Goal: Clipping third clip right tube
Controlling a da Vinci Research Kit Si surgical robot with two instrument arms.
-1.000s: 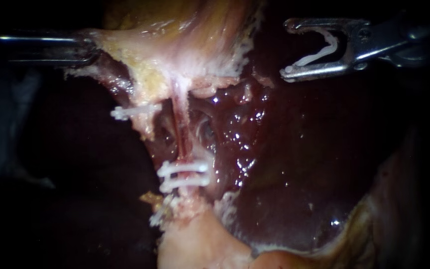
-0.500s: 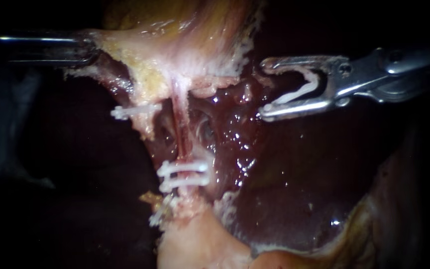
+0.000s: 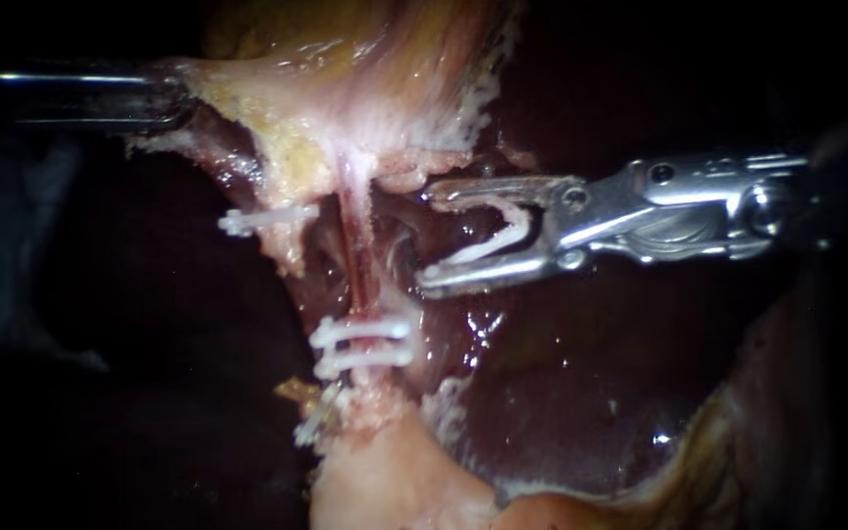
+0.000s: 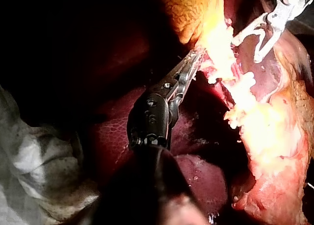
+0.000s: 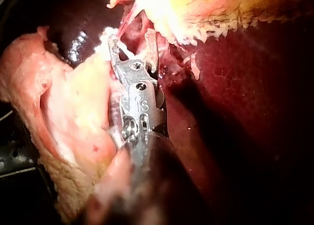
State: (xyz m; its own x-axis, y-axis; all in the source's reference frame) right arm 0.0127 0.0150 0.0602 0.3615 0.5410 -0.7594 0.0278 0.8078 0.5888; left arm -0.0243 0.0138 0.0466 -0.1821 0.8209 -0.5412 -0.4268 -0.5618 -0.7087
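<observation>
Right tool [image 3: 429,238]: jaws are spread wide, with a white clip [image 3: 498,236] seated against both, beside the right tube [image 3: 357,265].
Left tool [image 4: 194,63]: tip is buried in pale tissue [image 4: 216,36]; its hold cannot be told.

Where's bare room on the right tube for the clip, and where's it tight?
Free: the right tube between the gallbladder above and the two clips below; the right tool, holding its loaded clip, sits beside that stretch. Bare liver lower right. Crowded: around the two clips.
</observation>
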